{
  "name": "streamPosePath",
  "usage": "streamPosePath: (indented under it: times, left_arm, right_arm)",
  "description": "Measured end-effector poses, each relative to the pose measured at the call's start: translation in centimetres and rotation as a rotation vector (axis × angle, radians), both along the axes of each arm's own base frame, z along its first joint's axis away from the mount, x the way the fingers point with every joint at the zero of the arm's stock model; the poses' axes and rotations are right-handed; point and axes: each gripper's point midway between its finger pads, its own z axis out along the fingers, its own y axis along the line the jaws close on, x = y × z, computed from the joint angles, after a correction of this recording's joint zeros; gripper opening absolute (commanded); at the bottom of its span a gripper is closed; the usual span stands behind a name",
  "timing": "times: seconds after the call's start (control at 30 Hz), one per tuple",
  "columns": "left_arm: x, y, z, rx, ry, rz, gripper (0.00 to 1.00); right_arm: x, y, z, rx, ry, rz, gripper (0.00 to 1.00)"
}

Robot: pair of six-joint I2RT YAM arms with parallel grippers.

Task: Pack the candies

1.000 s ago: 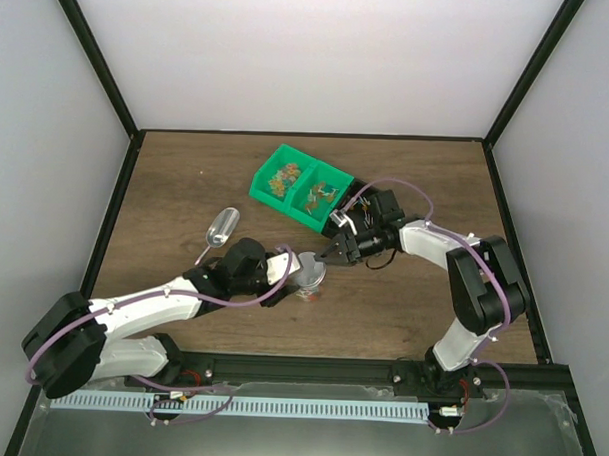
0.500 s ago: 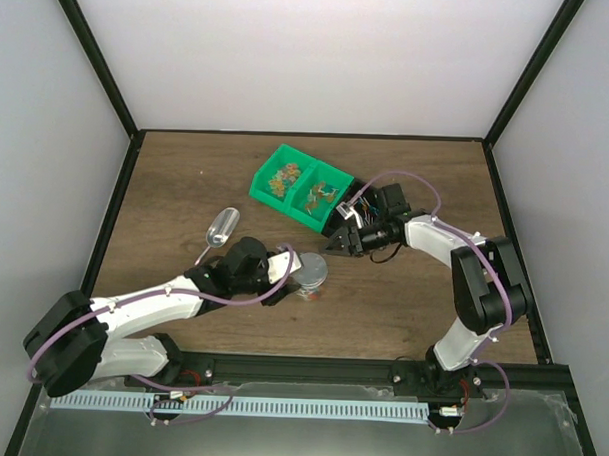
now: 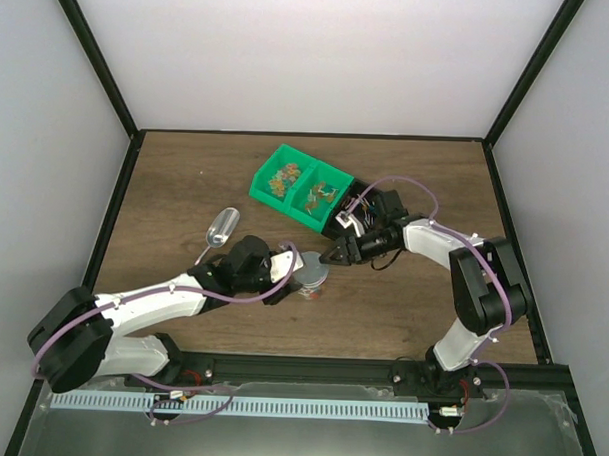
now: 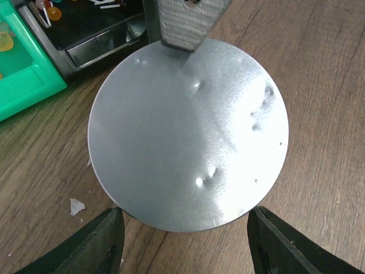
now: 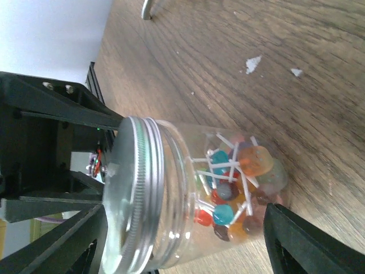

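Now | jar [image 5: 171, 211] of candies [image 5: 234, 200] upright on table [image 3: 436, 193], lid [image 4: 188, 131] on | left gripper [image 4: 185, 228] jaws straddle lid, grip unclear | right gripper [image 5: 186, 228] jaws wide open, empty

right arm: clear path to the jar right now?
Likely yes: the open right hand faces the jar close up, nothing between. The left hand crowds the lid, so the side looks freer.

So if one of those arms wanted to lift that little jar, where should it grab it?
Take the jar by its clear wall just under the metal lid, coming in level from the side. It stands upright and is round, so two jaws can pinch across it; the lid is flat, smooth and wide, probably giving little to hold from above.
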Motion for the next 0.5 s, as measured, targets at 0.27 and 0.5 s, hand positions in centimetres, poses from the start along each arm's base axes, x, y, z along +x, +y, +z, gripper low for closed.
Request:
streamPosePath:
  times: [0.27,0.5]
  left_arm:
    - [-0.3,0.2,-0.3,0.020,-0.003,-0.018,0.63]
    - [-1.6,0.6,1.4,0.033,0.004,-0.078,0.64]
  right_arm:
    - [-0.3,-0.5,-1.3,-0.043,-0.014,0.004,0.75]
    - [-0.3,-0.5,-1.3,-0.044,-0.017,0.007,0.81]
